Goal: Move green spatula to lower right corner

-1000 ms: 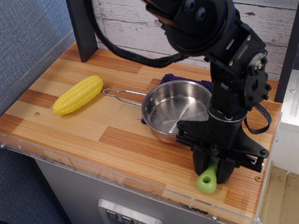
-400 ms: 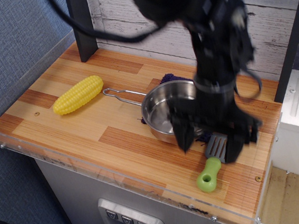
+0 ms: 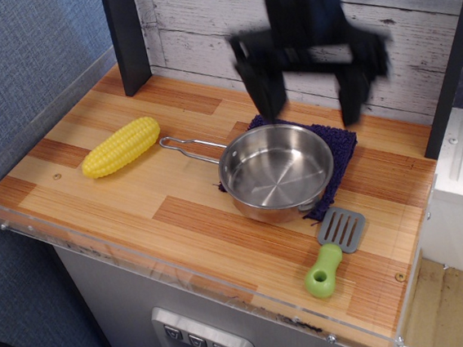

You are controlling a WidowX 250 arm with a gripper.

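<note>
Corn cob (image 3: 121, 147), steel pan (image 3: 276, 171) on purple cloth (image 3: 340, 148)

gripper (image 3: 310, 92) motion-blurred, arm cut off by top edge

Hand (image 3: 310, 92) up and away from near right corner (image 3: 398, 284); now high over far side of bench (image 3: 177, 207), above pan's (image 3: 276, 171) far rim, fingers spread wide, motion-blurred. Green spatula (image 3: 334, 250) released, lying flat and fully exposed near that corner. Purple cloth (image 3: 340, 151) under pan now uncovered.
</note>
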